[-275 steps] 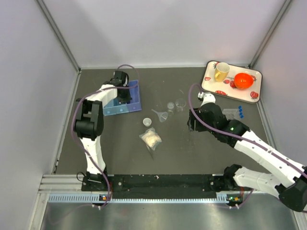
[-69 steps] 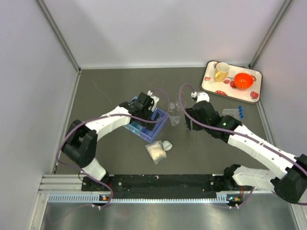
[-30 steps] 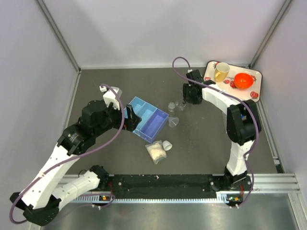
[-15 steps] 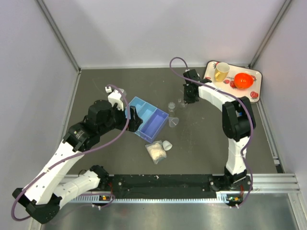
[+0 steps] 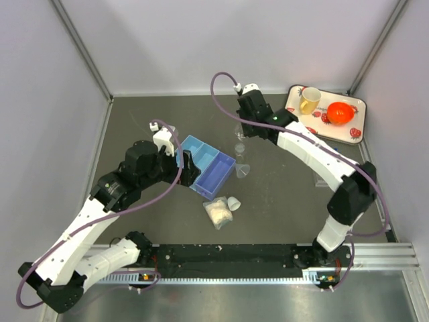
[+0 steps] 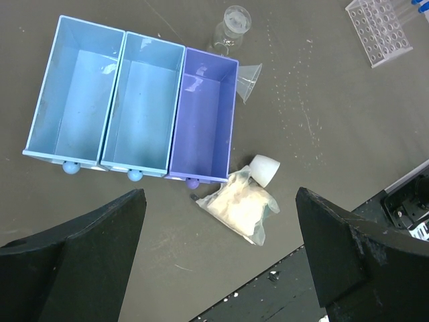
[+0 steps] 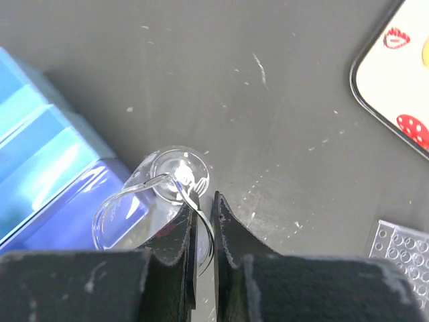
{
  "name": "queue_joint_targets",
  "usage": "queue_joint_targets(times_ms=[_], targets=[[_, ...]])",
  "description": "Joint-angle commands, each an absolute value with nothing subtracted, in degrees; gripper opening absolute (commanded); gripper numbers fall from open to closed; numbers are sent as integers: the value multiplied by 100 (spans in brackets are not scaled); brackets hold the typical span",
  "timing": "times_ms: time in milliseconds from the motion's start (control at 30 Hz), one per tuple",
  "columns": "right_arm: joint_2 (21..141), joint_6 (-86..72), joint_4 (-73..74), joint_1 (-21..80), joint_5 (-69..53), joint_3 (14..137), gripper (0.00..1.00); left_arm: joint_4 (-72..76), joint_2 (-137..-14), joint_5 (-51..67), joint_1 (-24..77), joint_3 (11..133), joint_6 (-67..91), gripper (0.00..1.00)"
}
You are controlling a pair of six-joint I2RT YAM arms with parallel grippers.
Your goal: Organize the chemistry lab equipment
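On my feed the right claw (image 7: 203,204) is closed on a tiny clear beaker (image 7: 154,191), its thin wall pinched between the two fingers. From the top camera I see it held up near the far corner of the blue three-compartment tray (image 6: 87,94). My left claw (image 5: 188,164) is wide open with nothing in it, hanging just beside the tray's left side. The tray sits slanted in the middle of the desk (image 5: 281,201), two light blue compartments and one purple. A second clear beaker (image 6: 231,27) stands on the desk just beyond the purple compartment. The clear funnel (image 6: 248,77) lies on its side at that compartment's outer wall. At the purple compartment's near end I can see the small bag of white material (image 6: 241,204), with a small whitish cup (image 6: 263,168) lying on its side against it. The clear plastic tube rack (image 6: 379,30) rests well apart to the right, and the white strawberry-patterned tray (image 7: 395,74) is at the far right corner
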State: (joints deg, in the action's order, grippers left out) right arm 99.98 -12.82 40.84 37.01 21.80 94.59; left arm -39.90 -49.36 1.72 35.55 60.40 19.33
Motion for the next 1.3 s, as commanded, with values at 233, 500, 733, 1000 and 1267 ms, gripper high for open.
queue_joint_targets(times_ms=[233, 500, 733, 1000, 1267], targets=[[9149, -221, 3894, 4570, 469, 8904, 0, -3850, -4623, 141, 3533, 5994, 1784, 99], [9615, 202, 3718, 4816, -395, 8938, 0, -4174, -4141, 167, 3533, 6091, 1758, 99], [10071, 360, 3683, 5150, -474, 9140, 0, -4464, -3903, 140, 3533, 6214, 1705, 99], [10608, 378, 3700, 5344, -378, 9422, 0, -4579, -3683, 167, 3533, 6170, 1679, 99], [10881, 360, 3727, 5388, -369, 9431, 0, -4605, -3647, 220, 3533, 6108, 1617, 99]])
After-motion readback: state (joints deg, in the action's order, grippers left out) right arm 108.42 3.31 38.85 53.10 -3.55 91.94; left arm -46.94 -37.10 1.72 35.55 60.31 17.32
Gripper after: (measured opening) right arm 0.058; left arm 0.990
